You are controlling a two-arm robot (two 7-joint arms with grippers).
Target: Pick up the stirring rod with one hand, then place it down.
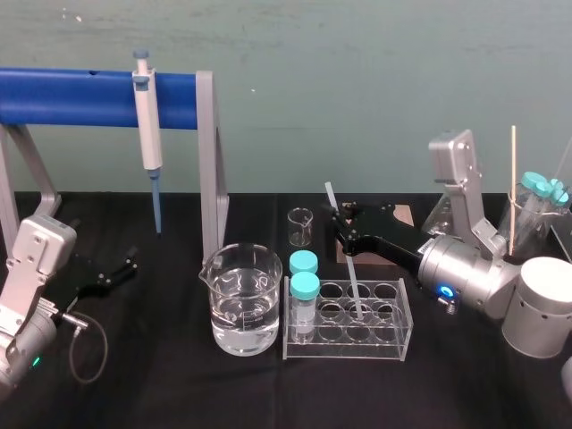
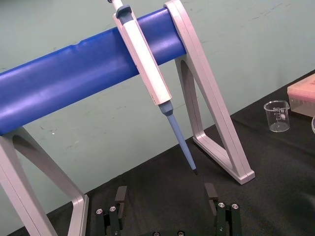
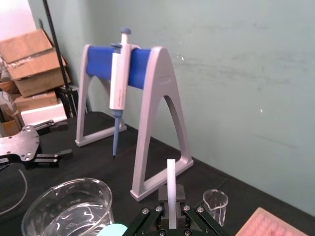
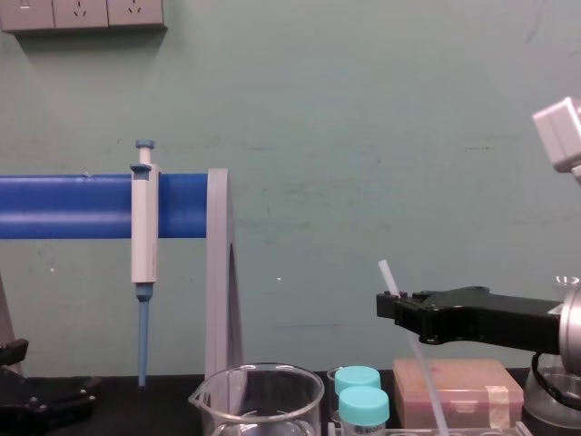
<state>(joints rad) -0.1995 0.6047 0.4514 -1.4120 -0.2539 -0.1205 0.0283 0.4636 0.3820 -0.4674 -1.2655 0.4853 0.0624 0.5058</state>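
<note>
Head view: right end effector (image 1: 340, 221) clenched on the stirring rod (image 1: 352, 271) by the rack (image 1: 404, 332); left end effector (image 1: 125, 266) splayed, far left.

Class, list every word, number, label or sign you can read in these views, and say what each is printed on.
No text can be read in any view.
On the small beaker: pale printed marks on its wall, too small to read.
On the pipette: no legible label or number.
</note>
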